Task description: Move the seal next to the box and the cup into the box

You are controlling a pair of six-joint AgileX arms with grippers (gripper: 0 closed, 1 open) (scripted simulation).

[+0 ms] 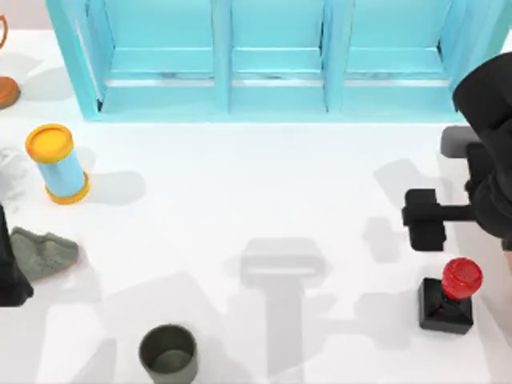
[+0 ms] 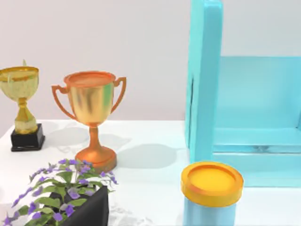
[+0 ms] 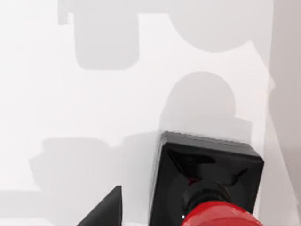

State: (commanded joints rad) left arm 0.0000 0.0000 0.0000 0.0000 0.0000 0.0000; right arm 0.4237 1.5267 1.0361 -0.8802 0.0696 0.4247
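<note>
- We are working at a white table (image 1: 240, 200), and we are taking the big turquoise shelf unit (image 1: 272, 56) along its far edge as our landmark.
- The seal (image 1: 450, 296) is standing upright on the table well in front of the shelf unit's right end, its red knob over its black base; in the right wrist view the seal (image 3: 204, 181) is sitting close below the camera.
- Our right gripper (image 1: 424, 218) is hanging between the shelf unit and the seal, just on the shelf side of the seal and not touching it; we cannot tell whether its jaws are apart or together.
- The cup (image 1: 169, 353) is standing upright, mouth up, well in front of the shelf unit's left half, near the table's front edge, with nothing touching it.
- A blue cylinder with yellow ends (image 1: 59, 163) is standing upright just in front of the shelf unit's left end; in the left wrist view its yellow cap (image 2: 211, 182) is showing close to the shelf unit's side wall (image 2: 203, 80).
- Our left arm (image 1: 10, 256) is sitting parked at the table's left edge, farther forward from the shelf unit than the cylinder, with a grey crumpled lump (image 1: 44, 252) just beside it.
- In the left wrist view an orange trophy (image 2: 91, 117), a gold trophy (image 2: 21, 110) and a purple-flowered plant (image 2: 66, 195) are standing off the shelf unit's left side.
</note>
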